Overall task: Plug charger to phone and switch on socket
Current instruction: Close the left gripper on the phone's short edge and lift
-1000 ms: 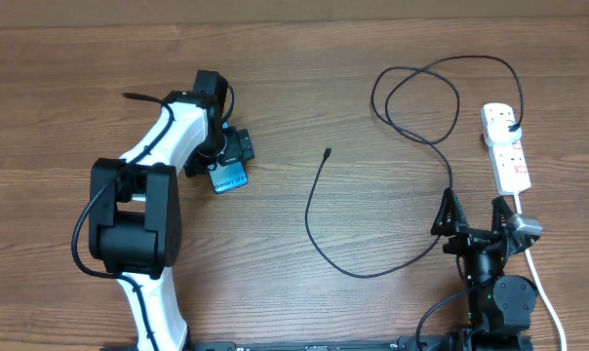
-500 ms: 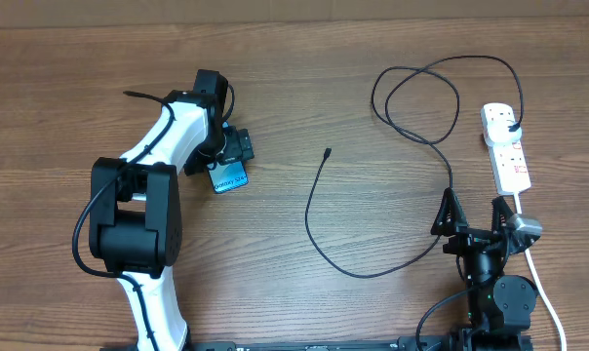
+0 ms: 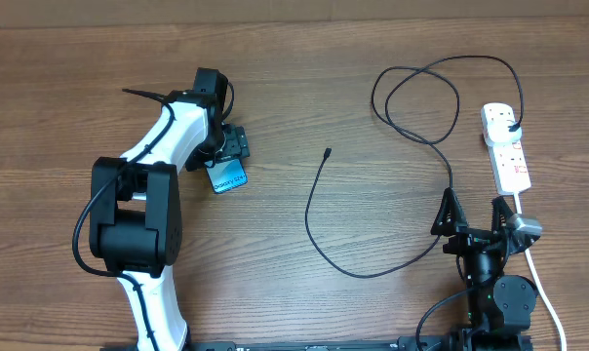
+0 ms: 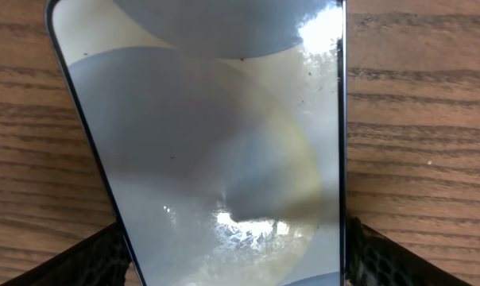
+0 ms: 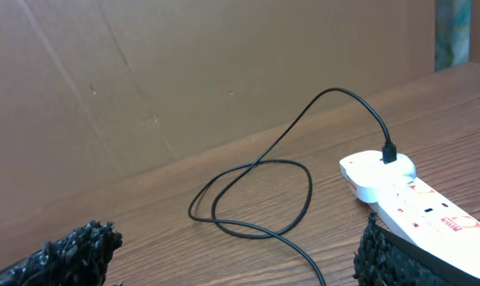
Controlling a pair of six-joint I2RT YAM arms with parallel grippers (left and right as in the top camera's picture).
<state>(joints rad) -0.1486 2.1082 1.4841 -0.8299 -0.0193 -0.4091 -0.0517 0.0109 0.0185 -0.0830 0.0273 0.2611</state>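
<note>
While the charger (image 3: 308, 207) lies unplugged mid-surface, the left fingers (image 4: 89, 262) straddle the phone (image 4: 216, 143); whether they grip it, I cannot tell. The right fingers (image 5: 65, 254) gape open near the socket (image 3: 506, 146), which looks untouched.

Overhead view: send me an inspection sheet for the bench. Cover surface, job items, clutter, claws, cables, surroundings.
Surface: wooden table, bare brown grain.
Job's things: phone lies flat with its screen lit. The charger cable is loose, and its plug tip lies well apart from the phone. The power strip sits at the right, with a white plug in its far end.
Clutter: nothing seen.
Grippers: left claw straddles the phone with fingers at its edges; grip unclear. Right claw is open and empty.
Cables: charger cable loops near the strip. A white cord runs from the strip past the right arm.
Surroundings: cardboard wall behind the table.
</note>
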